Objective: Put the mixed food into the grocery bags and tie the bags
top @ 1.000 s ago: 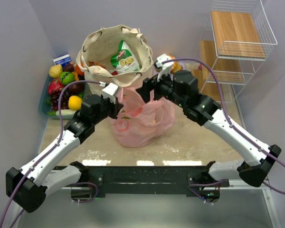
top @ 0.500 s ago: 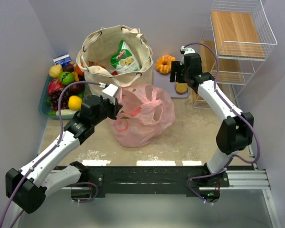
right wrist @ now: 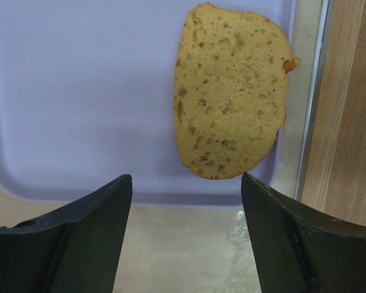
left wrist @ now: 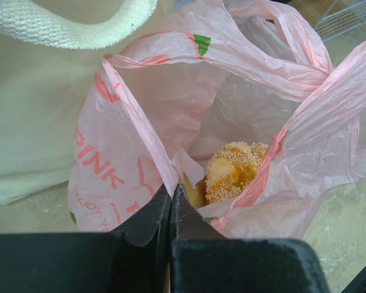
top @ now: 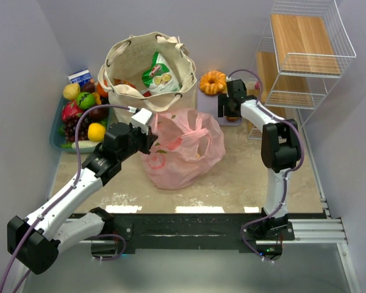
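left gripper [left wrist: 171, 198]: is pinching the near-left rim of the pink bag [top: 183, 149], jaws pressed together on the plastic
right gripper [right wrist: 186, 183]: is hanging with jaws wide apart, behind the pink bag and off to its right, over a flat brown pastry [right wrist: 232, 91] lying on a lilac board [right wrist: 79, 91]
pink bag: is sitting with its mouth gaping, a seeded bun [left wrist: 235, 171] inside
ring cake [top: 213, 82]: is sitting behind the pink bag, toward its right side
canvas tote [top: 147, 70]: is standing right behind the pink bag, a green snack packet [top: 160, 73] showing inside
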Controlling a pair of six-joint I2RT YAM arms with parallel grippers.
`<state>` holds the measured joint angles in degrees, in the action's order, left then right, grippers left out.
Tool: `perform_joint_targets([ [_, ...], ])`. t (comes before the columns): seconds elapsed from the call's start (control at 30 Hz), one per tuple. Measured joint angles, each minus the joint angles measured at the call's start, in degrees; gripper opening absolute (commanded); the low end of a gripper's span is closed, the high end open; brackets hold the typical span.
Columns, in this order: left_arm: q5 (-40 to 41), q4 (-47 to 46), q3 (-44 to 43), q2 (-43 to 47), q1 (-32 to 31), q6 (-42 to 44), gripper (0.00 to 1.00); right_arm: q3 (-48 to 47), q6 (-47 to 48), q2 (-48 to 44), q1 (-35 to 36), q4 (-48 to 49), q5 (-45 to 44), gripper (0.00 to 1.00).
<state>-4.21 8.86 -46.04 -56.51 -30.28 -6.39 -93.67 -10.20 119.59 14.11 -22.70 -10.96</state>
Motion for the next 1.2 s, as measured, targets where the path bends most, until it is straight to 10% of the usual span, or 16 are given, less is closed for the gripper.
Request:
perform_joint_targets([
  [0.5, -1.6, 0.0, 0.0, -0.5, 0.0, 0.0, 0.0, -2.2, 5.8, 6.7, -0.3, 4.5, -4.9, 0.6],
  [0.73, -1.6, 0.0, 0.0, -0.5, 0.0, 0.0, 0.0, -4.9, 5.5, 8.5, -0.5, 2.9, -7.1, 0.39],
  [0.93, -1.6, 0.0, 0.0, -0.5, 0.0, 0.0, 0.0, -5.0, 5.2, 8.8, -0.7, 2.8, -7.1, 0.01],
  [1.2, -1.6, 0.0, 0.0, -0.6, 0.0, 0.0, 0.0, -0.3, 5.2, 3.3, -1.0, 2.2, -2.5, 0.0],
])
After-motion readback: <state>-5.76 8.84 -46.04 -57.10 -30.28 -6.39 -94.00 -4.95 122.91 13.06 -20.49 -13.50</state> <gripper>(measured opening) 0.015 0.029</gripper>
